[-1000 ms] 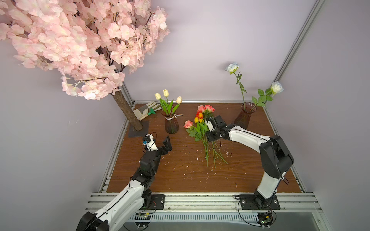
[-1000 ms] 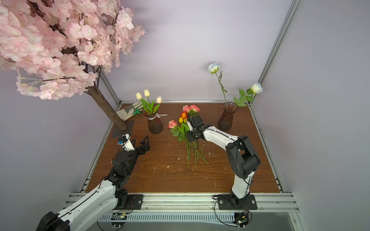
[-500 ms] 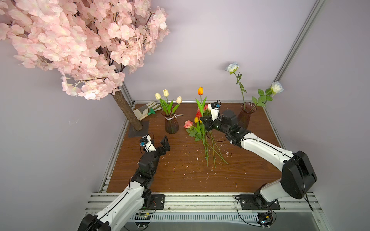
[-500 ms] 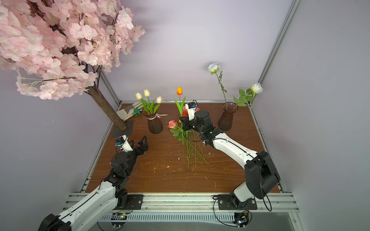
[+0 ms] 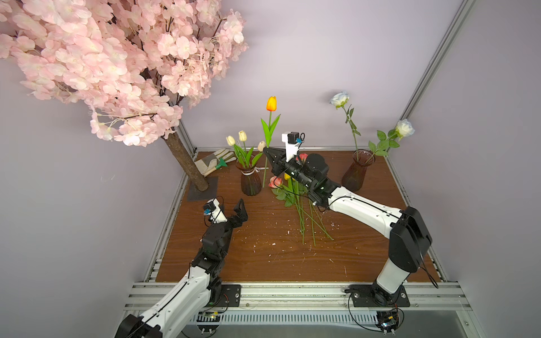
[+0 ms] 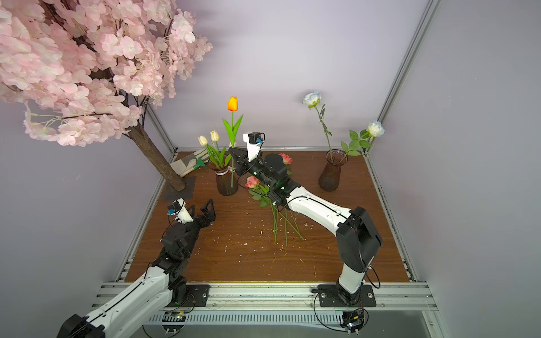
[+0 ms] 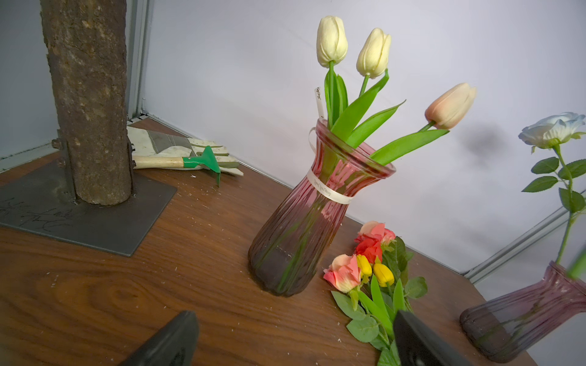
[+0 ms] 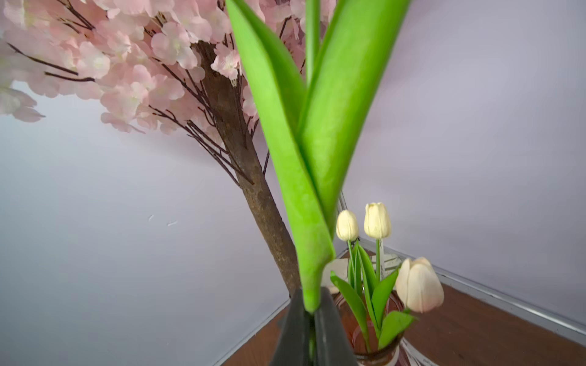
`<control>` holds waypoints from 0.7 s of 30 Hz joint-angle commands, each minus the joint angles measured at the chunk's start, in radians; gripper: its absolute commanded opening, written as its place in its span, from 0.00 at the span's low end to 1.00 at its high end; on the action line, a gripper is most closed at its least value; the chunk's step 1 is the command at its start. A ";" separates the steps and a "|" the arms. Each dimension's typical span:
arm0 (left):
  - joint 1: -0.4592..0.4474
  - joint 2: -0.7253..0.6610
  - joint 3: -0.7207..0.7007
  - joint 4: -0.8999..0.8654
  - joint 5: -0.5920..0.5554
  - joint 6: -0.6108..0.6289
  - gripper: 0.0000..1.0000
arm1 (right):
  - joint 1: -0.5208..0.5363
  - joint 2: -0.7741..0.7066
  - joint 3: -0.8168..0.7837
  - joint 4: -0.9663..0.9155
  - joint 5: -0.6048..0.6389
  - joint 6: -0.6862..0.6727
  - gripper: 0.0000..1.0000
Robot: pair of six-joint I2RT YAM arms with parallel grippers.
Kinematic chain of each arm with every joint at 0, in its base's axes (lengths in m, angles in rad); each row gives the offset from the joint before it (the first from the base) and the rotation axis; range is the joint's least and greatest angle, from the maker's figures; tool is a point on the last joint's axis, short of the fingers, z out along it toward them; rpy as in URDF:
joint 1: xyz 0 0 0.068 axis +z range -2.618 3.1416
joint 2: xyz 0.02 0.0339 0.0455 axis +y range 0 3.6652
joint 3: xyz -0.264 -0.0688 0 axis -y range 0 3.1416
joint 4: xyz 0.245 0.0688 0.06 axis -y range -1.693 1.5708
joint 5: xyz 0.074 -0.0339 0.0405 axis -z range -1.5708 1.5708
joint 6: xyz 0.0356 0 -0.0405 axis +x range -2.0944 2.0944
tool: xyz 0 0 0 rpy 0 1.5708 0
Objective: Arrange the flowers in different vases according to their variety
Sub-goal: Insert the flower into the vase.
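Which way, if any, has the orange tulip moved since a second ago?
Yes: orange tulip lifted off the flower pile, upright in the right gripper beside the ribboned vase.

You see the surface (image 5: 263,257) as brown wood grain, smooth, with a soft shine. The ribboned vase (image 7: 295,240) is ribbed reddish glass, glossy and see-through, and its ribbon (image 7: 329,195) looks like smooth white tape. The cream tulips (image 7: 332,41) have matt, slightly velvety petals; the leaves of the orange tulip (image 8: 323,158) look like smooth, matt green plastic. The tree trunk (image 7: 88,95) is rough bark, standing on a dull dark metal plate (image 7: 63,215). The glove (image 7: 165,145) looks like worn cloth and leather. The frame rails (image 5: 292,292) are brushed pale metal
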 commanded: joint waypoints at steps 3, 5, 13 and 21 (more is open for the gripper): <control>0.012 -0.005 -0.009 0.028 0.001 -0.002 0.99 | 0.016 0.093 0.133 0.129 0.069 -0.065 0.00; 0.012 -0.005 -0.010 0.028 0.001 -0.002 0.99 | 0.018 0.129 0.180 0.131 0.077 -0.073 0.00; 0.014 -0.025 -0.015 0.027 0.002 0.000 0.99 | 0.019 0.272 0.378 0.124 0.108 -0.098 0.00; 0.015 -0.026 -0.015 0.028 0.004 0.001 0.99 | 0.020 0.412 0.570 0.034 0.132 -0.168 0.00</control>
